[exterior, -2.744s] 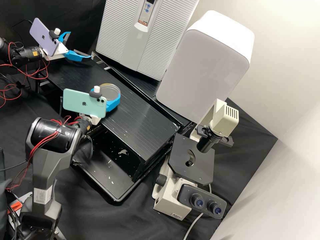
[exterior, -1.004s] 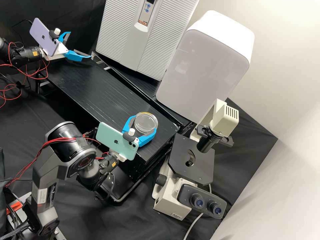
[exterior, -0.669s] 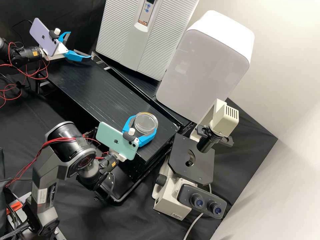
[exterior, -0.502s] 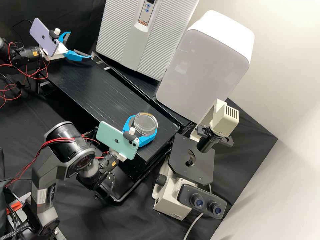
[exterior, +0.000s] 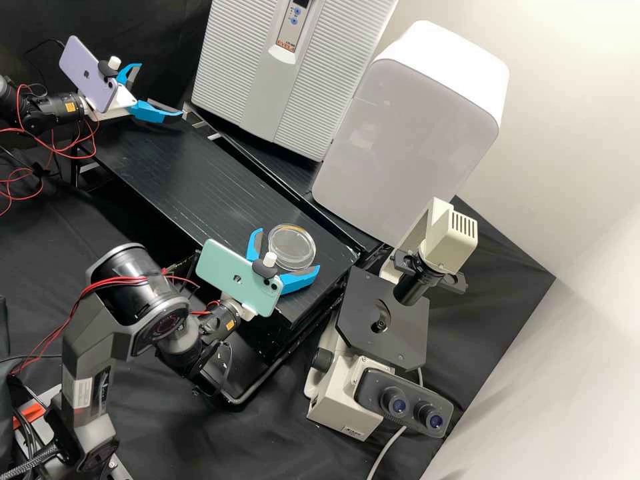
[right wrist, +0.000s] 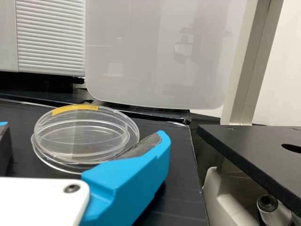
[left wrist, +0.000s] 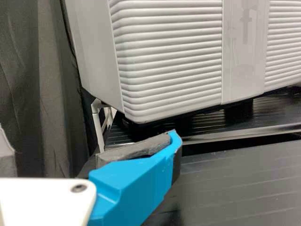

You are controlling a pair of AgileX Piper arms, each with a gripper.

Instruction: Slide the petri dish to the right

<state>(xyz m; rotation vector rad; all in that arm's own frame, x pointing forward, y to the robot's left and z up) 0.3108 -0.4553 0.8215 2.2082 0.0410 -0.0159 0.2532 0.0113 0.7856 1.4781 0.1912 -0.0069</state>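
Jaws of right arm spread wide, holding nothing; petri dish (exterior: pixel 291 243) between them

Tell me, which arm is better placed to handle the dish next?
Right, probably. The right tool sits open around the dish; the left tool is at the bench's other end.

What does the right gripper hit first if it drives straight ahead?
The petri dish: it lies inside the open right gripper, directly in its line. Beyond that, probably the white box, though depth there is unclear.
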